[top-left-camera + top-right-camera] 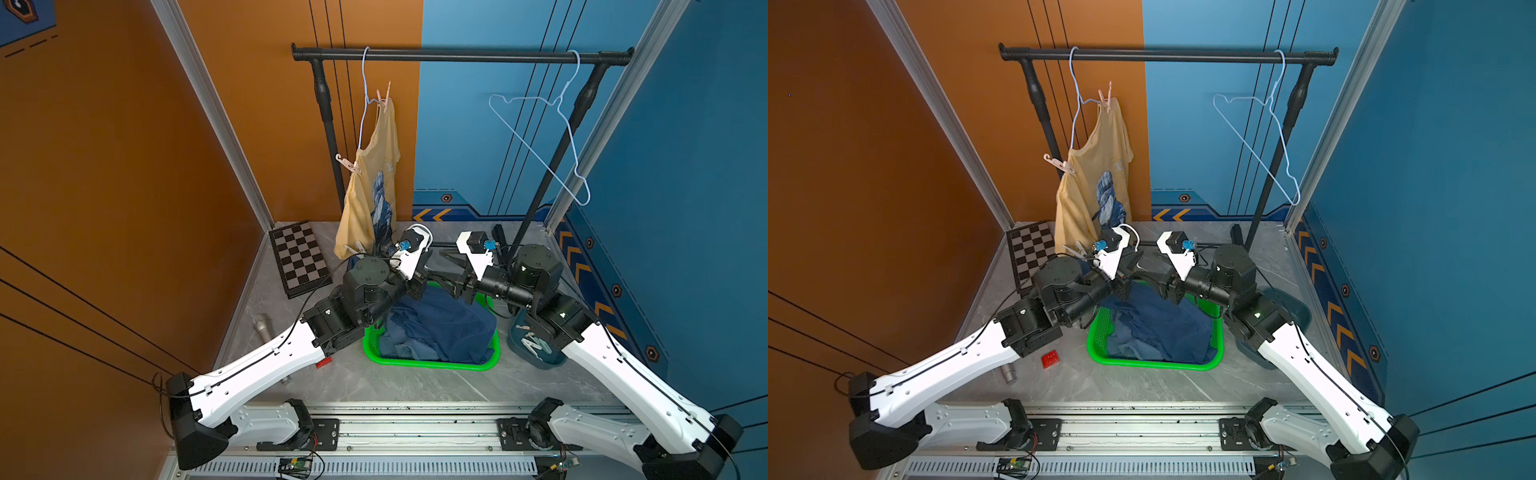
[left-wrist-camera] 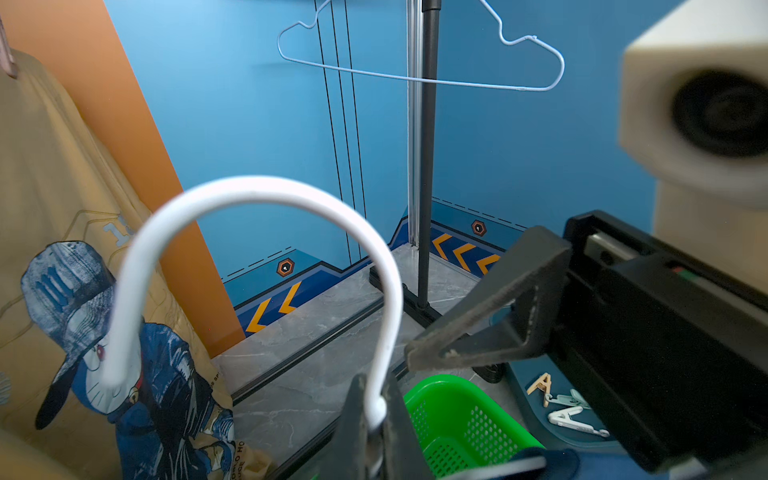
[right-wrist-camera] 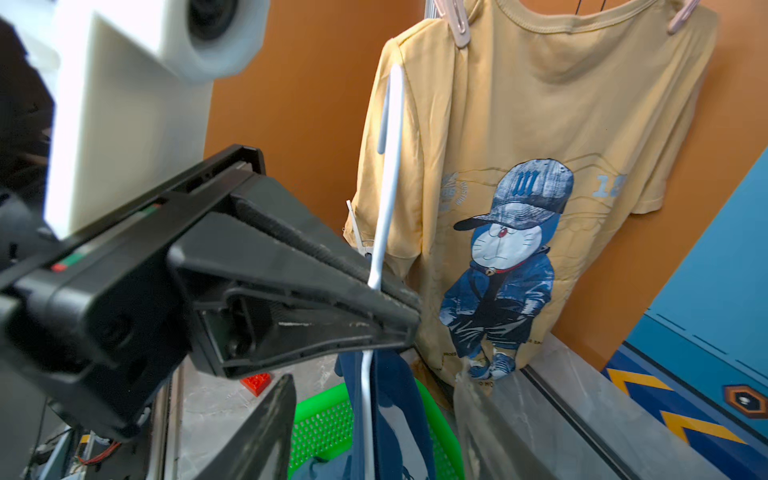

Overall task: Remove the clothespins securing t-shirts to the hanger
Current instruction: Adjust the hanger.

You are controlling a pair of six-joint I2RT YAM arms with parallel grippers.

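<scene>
A pale yellow t-shirt (image 1: 370, 183) (image 3: 519, 124) hangs on a wire hanger (image 1: 365, 83) at the rack's left end. Two pink clothespins (image 1: 386, 97) (image 1: 349, 164) pin it there. My left gripper (image 2: 374, 401) (image 3: 399, 307) is shut on the neck of a white hanger (image 2: 257, 191) over the green basket (image 1: 432, 365). Dark navy cloth (image 3: 395, 415) hangs from that hanger, and a white clothespin (image 3: 357, 232) shows beside it. My right gripper (image 3: 374, 419) (image 1: 449, 270) is open, its jaws standing either side of the hanger wire and the navy cloth.
Blue shirts (image 1: 440, 328) lie heaped in the basket. A dark blue tray (image 1: 536, 361) at the right holds loose clothespins (image 2: 573, 411). An empty hanger (image 1: 540, 141) hangs at the rack's right end. A chessboard (image 1: 299, 257), a red brick (image 1: 1050, 359) and a metal cylinder (image 1: 1009, 374) lie on the left.
</scene>
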